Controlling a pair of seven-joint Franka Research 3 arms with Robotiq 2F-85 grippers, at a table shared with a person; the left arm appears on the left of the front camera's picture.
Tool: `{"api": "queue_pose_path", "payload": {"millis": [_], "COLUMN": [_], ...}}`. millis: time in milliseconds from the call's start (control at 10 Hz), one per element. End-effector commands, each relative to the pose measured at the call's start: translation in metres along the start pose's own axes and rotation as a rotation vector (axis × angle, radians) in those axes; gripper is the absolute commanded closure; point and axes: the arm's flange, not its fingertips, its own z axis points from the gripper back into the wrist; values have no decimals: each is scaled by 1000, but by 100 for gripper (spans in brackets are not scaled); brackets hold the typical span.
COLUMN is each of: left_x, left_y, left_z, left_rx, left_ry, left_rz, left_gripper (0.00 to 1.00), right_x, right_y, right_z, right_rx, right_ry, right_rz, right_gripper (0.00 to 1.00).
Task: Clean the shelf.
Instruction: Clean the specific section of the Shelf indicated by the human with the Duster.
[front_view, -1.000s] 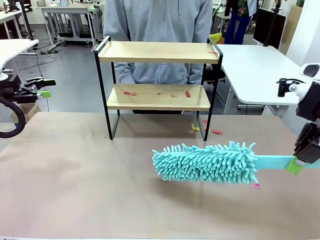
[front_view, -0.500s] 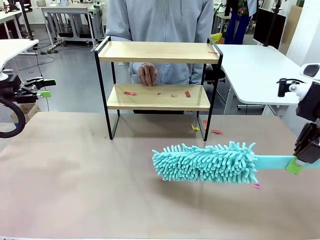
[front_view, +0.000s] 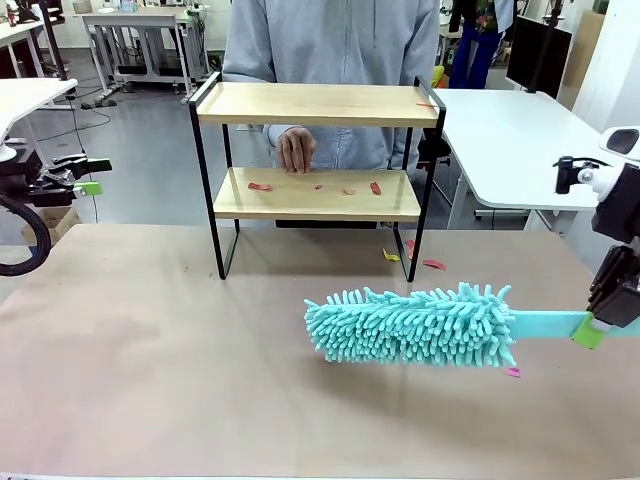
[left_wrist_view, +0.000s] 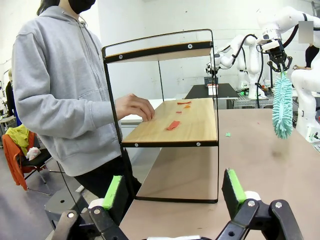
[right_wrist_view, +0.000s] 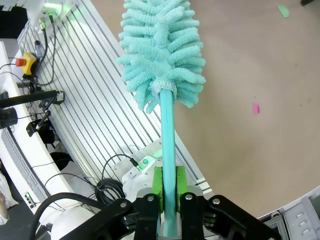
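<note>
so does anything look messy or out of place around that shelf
Yes: small red scraps litter the lower board of the shelf, one more sits at the top board's right end, and a few lie on the table by its right foot. The shelf itself stands straight.

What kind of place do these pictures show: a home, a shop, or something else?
Probably a robotics laboratory, not a home. Plain white worktables stand on a grey floor, a yellow box with a red stop button and loose black cables lie beside the rig, and the right pincer grips a fluffy teal duster.
</note>
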Motion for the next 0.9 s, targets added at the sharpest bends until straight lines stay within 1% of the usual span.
{"api": "queue_pose_path", "payload": {"millis": [0,800], "left_x": [3,3], "left_y": [-1,-1], "left_z": [-1,-1], "left_rx": [3,3], "left_ry": [1,1], "left_rz": [-12,-12], "left_gripper": [0,0], "right_x": [3,0], "right_y": [1,0], "right_z": [3,0], "right_rx": [-6,0], "right_ry": [1,0], "right_rz": [3,0], "right_gripper": [87,87]}}
